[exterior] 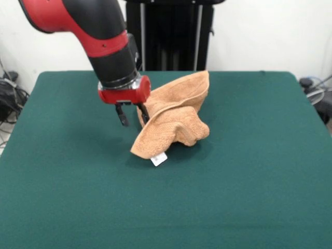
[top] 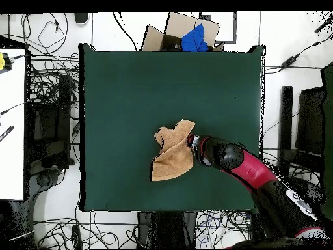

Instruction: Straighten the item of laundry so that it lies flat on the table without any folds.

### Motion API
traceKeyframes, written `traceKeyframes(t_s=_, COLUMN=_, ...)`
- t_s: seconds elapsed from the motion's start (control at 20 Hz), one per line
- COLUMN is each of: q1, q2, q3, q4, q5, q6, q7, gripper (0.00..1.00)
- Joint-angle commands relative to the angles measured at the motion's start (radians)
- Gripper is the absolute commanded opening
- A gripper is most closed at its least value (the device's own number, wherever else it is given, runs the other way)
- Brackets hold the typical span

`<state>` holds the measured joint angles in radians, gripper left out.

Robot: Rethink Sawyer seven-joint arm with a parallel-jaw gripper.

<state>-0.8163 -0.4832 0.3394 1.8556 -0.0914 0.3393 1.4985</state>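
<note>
The desk [exterior: 249, 197] fills the front view with bare green felt nearest the camera. Past that, near the desk's middle, the towel [exterior: 174, 116] sits bunched and raised, not flat. Its low corner touches the felt, with a white tag [exterior: 158, 159] hanging there. One flap stands up toward the far side, showing a woven band along its edge. The arm [exterior: 98, 31] comes down from above, and its gripper [exterior: 133, 115] is at the towel's side. The jaws show as 2 dark fingers [exterior: 122, 116] with a gap between; one lies against the cloth, but I cannot tell whether they pinch it. In the overhead view the towel [top: 172, 153] lies crumpled just beside the gripper [top: 192, 142].
</note>
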Motion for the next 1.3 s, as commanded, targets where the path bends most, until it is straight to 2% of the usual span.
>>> traceKeyframes(t_s=0.05, q1=0.029, q2=-0.079, q3=0.081, q4=0.039, q5=0.048, q6=0.141, q7=0.106, gripper=1.0)
traceKeyframes(t_s=0.2, q1=0.031, q2=-0.073, q3=0.083, q4=0.033, q5=0.051, q6=0.135, q7=0.112, gripper=1.0)
traceKeyframes(t_s=0.6, q1=0.018, q2=0.037, q3=0.097, q4=-0.007, q5=0.021, q6=0.037, q7=0.091, gripper=1.0)
traceKeyframes(t_s=0.9, q1=0.017, q2=0.036, q3=0.107, q4=-0.004, q5=0.027, q6=0.029, q7=0.101, gripper=1.0)
traceKeyframes(t_s=1.1, q1=0.04, q2=0.102, q3=0.103, q4=-0.042, q5=0.012, q6=-0.038, q7=0.114, gripper=1.0)
traceKeyframes(t_s=1.3, q1=0.028, q2=0.142, q3=0.112, q4=-0.052, q5=-0.012, q6=-0.078, q7=0.094, gripper=1.0)
